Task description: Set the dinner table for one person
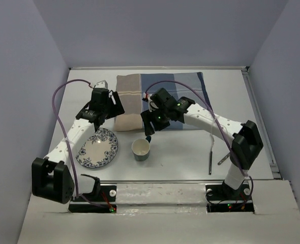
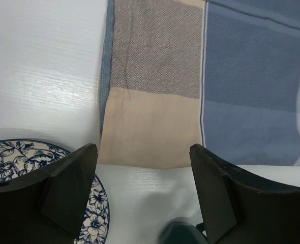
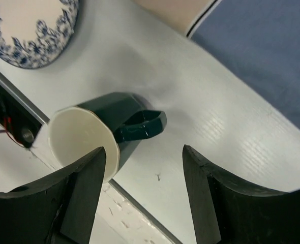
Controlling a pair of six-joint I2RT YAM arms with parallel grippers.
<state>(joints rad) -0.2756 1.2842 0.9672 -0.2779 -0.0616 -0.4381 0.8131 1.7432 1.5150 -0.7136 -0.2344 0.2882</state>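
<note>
Nothing held, both sets of jaws wide – mug point(image 3: 89, 129) sits on the dinner table point(image 1: 185, 147).
R gripper point(image 3: 142, 157) hovers w/ jaws apart just over the mug's handle point(image 3: 142, 127). L gripper point(image 2: 144, 152), also gaping, hangs over the near edge of the striped mat point(image 1: 160, 96), floral plate point(image 1: 97, 148) beside it. Table fills the workspace, long axis running left-right across both arms. Mug's upright, handle pointing toward the mat. Risk, imo: R gripper swings low, clips the handle, shoves mug toward the near edge; or L gripper snags the mat hem & bunches it. Two utensils point(image 1: 210, 161) lie far R.
</note>
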